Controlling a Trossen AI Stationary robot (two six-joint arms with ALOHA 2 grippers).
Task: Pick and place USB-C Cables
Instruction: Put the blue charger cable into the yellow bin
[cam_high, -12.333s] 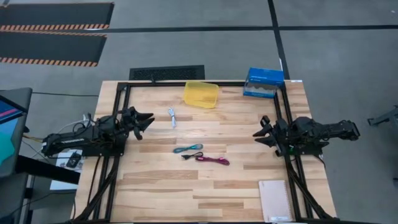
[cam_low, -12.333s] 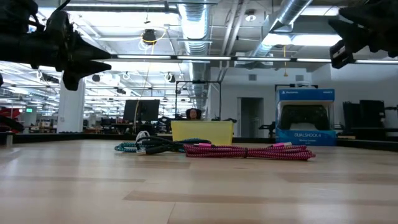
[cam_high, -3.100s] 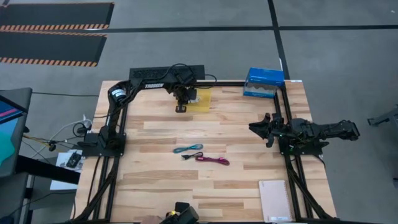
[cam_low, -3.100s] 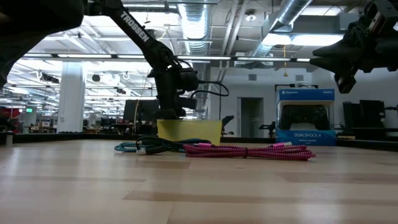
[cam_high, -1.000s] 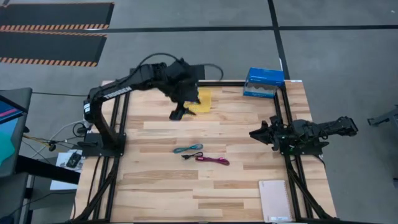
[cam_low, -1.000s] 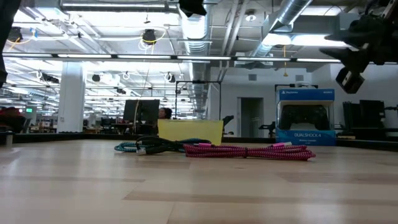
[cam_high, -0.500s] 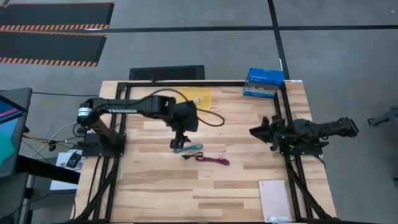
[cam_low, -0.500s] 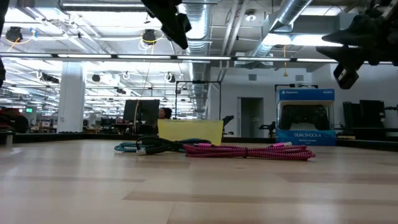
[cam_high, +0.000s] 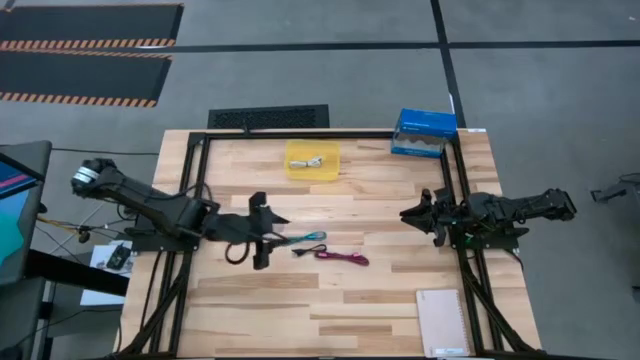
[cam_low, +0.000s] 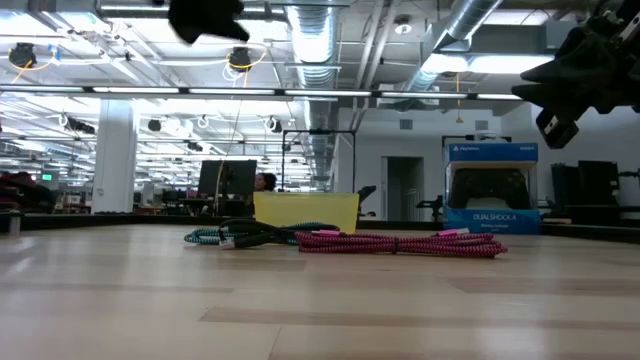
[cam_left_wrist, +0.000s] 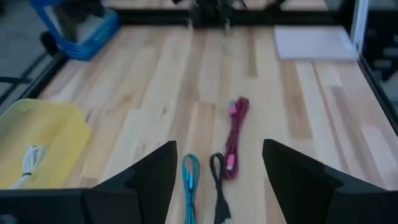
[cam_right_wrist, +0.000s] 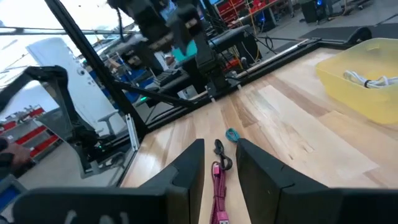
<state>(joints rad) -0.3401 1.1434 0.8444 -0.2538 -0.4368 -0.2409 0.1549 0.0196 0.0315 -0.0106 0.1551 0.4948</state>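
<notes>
From above, the left gripper (cam_high: 268, 231) hangs with its fingers spread wide and nothing between them, just beside the teal cable (cam_high: 303, 238); the black cable (cam_high: 303, 250) and magenta cable (cam_high: 343, 258) lie close by; the white cable (cam_high: 311, 160) rests inside the yellow bin (cam_high: 296, 168). The low view hides the white one behind the bin wall; the left wrist view shows it. The right gripper (cam_high: 410, 213) waits at the table's right side, slightly open and empty.

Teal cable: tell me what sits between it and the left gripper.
Nothing visible. The left gripper, open, hangs just beside the teal cable; the black cable and red cable lie on its far side.
</notes>
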